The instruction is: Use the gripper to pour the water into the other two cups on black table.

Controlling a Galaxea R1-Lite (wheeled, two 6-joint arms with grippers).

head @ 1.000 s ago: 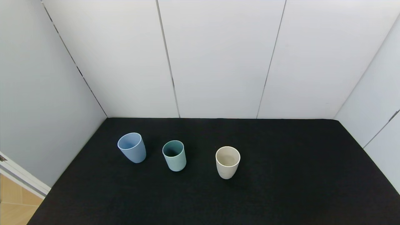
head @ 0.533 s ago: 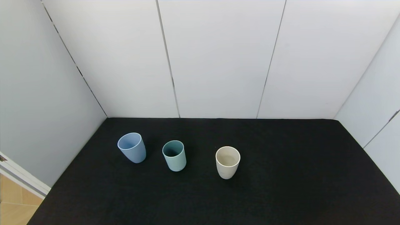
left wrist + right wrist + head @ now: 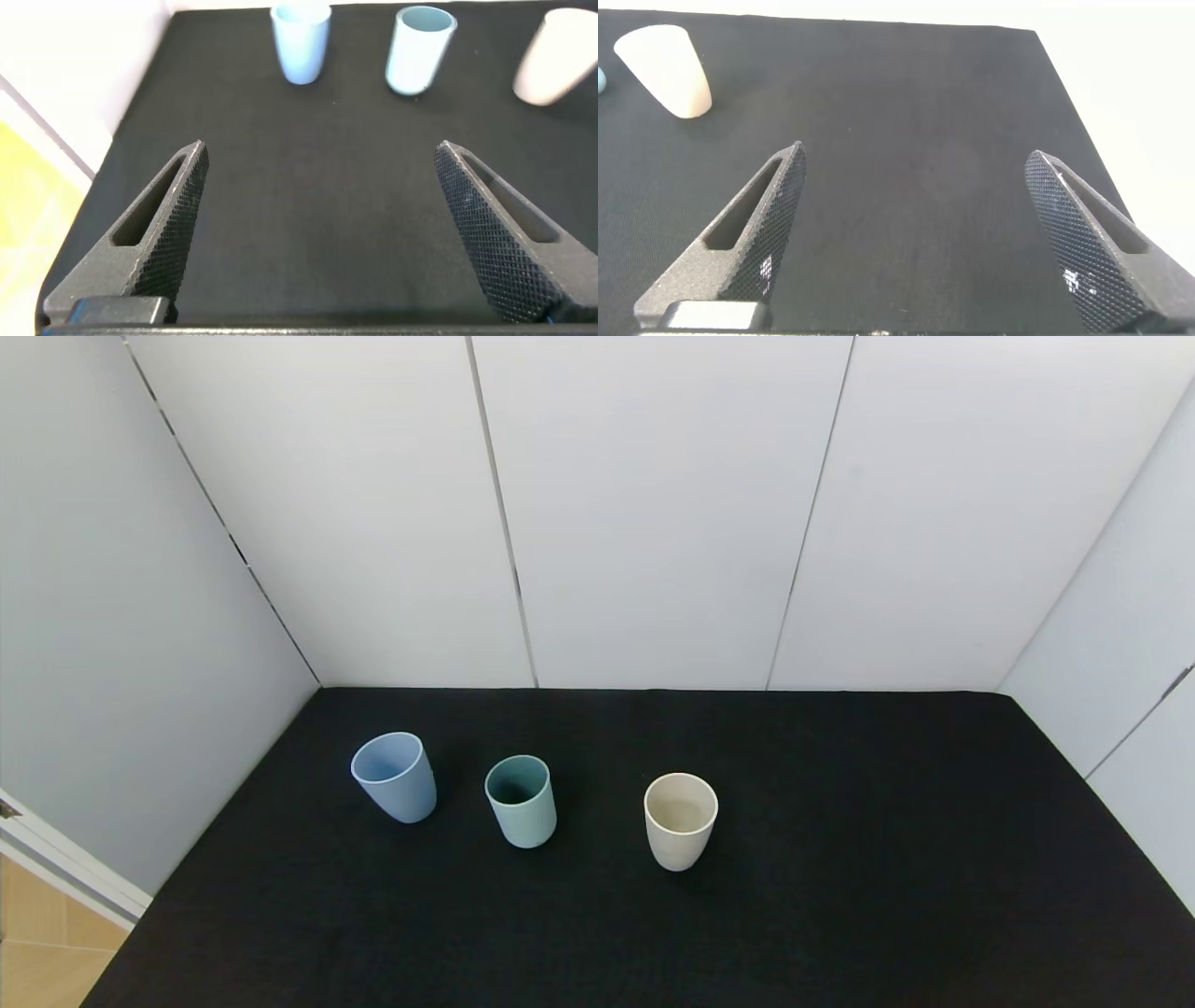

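Three upright tumblers stand in a row on the black table (image 3: 840,896): a light blue one (image 3: 396,777) at the left, a teal-green cup (image 3: 521,800) in the middle and a cream-beige cup (image 3: 681,820) to the right. Neither arm shows in the head view. My left gripper (image 3: 320,154) is open and empty over the near left of the table, well short of the light blue tumbler (image 3: 300,42), the teal-green cup (image 3: 420,49) and the cream-beige cup (image 3: 555,56). My right gripper (image 3: 915,159) is open and empty over bare cloth, with the cream-beige cup (image 3: 665,70) far off.
White panel walls (image 3: 653,513) close the table at the back and on both sides. The table's left edge (image 3: 121,943) drops to a wooden floor (image 3: 42,943). Bare black cloth lies in front of the cups and to their right.
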